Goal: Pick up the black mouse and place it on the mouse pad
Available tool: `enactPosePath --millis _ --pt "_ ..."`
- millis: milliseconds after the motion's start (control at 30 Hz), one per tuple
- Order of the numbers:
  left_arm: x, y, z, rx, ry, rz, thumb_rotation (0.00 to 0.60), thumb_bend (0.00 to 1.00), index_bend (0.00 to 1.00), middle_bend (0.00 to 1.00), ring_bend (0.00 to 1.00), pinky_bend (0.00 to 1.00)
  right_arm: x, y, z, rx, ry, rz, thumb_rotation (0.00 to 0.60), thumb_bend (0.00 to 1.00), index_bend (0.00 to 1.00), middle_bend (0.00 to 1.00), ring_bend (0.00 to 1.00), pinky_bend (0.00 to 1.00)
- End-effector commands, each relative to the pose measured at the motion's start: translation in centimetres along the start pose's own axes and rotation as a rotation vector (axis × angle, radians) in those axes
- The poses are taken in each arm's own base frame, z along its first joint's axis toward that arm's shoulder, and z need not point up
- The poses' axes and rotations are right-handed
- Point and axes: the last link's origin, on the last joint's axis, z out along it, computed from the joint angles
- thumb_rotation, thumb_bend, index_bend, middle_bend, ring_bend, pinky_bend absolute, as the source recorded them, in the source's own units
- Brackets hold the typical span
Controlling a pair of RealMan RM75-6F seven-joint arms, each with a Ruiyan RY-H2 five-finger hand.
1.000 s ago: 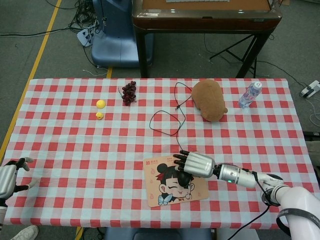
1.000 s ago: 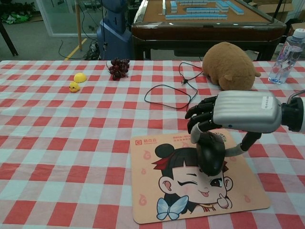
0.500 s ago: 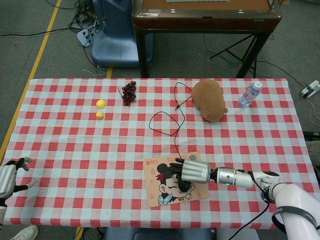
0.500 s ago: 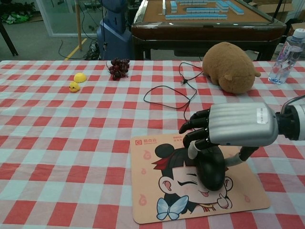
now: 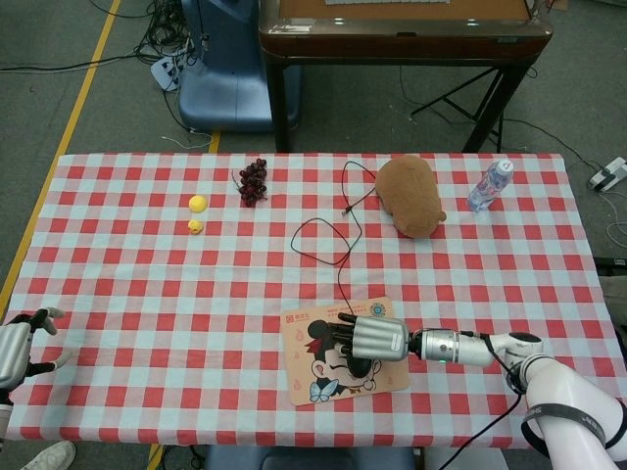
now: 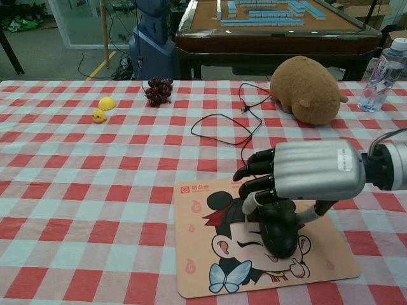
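The black mouse [image 6: 278, 230] lies on the cartoon mouse pad [image 6: 210, 267] near the table's front edge; in the head view the mouse [image 5: 360, 363] shows just under the hand, on the mouse pad [image 5: 313, 377]. My right hand [image 6: 299, 179] sits over the mouse and grips it, fingers curled over its front and thumb at its right side. The mouse's black cable [image 6: 219, 133] runs back in a loop across the cloth. From the head view, the right hand [image 5: 372, 340] lies across the pad. My left hand [image 5: 18, 351] hangs at the table's front left corner, fingers apart, holding nothing.
A brown plush toy [image 6: 306, 89] and a water bottle [image 6: 380, 76] stand at the back right. Dark grapes [image 6: 158, 91] and two small yellow toys [image 6: 102, 108] lie at the back left. A mahjong table [image 6: 273, 25] stands behind the checkered table.
My right hand has moved the mouse toward the robot and slightly left across the pad. The left hand has not moved.
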Motion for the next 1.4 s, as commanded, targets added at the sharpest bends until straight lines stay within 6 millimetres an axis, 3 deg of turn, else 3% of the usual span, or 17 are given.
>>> enactPosePath --millis 33,233,533,700,867,1400 --pt "0.0 0.0 0.0 -0.001 -0.001 0.001 0.600 0.12 0.43 0.50 0.38 0.55 0.0 0.1 0.1 -0.006 0.005 -0.002 0.600 0.02 0.07 0.28 0.14 0.23" --pt "-0.1 0.0 0.0 0.002 -0.005 0.002 0.600 0.12 0.43 0.50 0.38 0.55 0.4 0.4 -0.3 -0.039 0.032 -0.010 0.600 0.00 0.02 0.27 0.14 0.23" --pt "-0.2 0.2 0.0 -0.006 -0.011 0.008 0.600 0.12 0.43 0.50 0.38 0.55 2.6 1.2 -3.4 -0.176 0.034 -0.043 0.600 0.00 0.02 0.26 0.14 0.24" --pt "-0.4 0.5 -0.1 -0.015 -0.016 0.014 0.600 0.12 0.43 0.50 0.38 0.55 4.4 1.0 -5.8 -0.321 -0.022 -0.047 0.600 0.01 0.16 0.31 0.16 0.26" --pt "-0.3 0.9 -0.2 -0.031 -0.016 0.010 0.600 0.12 0.43 0.50 0.39 0.55 6.7 0.0 -8.8 -0.528 -0.070 0.007 0.600 0.10 0.26 0.35 0.20 0.27" --pt "-0.4 2.6 -0.8 -0.115 -0.020 -0.005 0.600 0.12 0.43 0.50 0.39 0.55 8.7 -4.2 -17.6 -1.071 -0.105 0.188 0.600 0.11 0.27 0.35 0.20 0.27"
